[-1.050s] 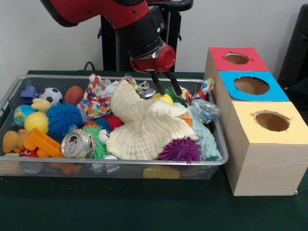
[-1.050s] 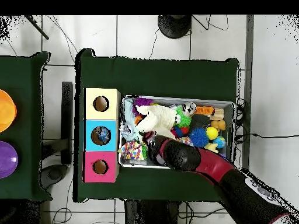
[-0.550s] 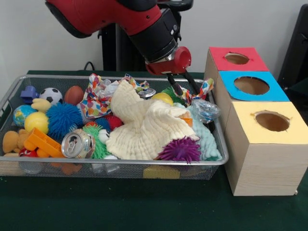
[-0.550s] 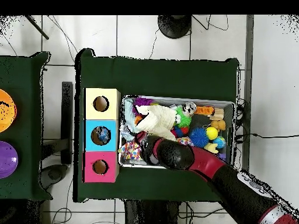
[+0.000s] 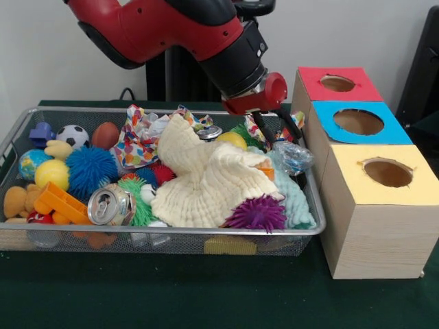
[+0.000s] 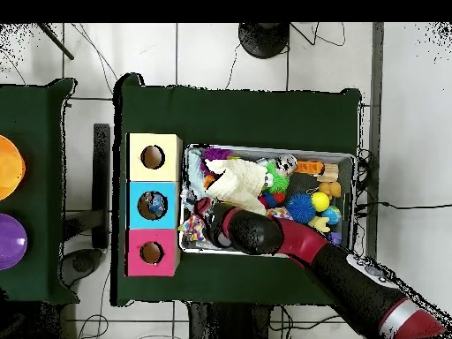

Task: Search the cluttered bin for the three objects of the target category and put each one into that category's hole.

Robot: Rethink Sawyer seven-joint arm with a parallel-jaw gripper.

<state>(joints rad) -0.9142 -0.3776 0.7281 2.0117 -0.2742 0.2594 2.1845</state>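
Gripper positioned over the box-side end of the bin, nothing held.

The gripper (image 5: 280, 131) hangs low over the wire bin (image 5: 20, 125) at the end nearest the three boxes, just above the patterned cloth (image 5: 140, 137) scraps and the clear crinkled wrapper (image 5: 293, 156); this placement suits a search of that corner, judged from the task. The fingers (image 5: 265, 133) stand spread apart and empty, tips just beside the clutter; contact cannot be confirmed. The target category is not identifiable. The blue-topped box (image 5: 358, 122) already shows an object in its hole in the overhead view.
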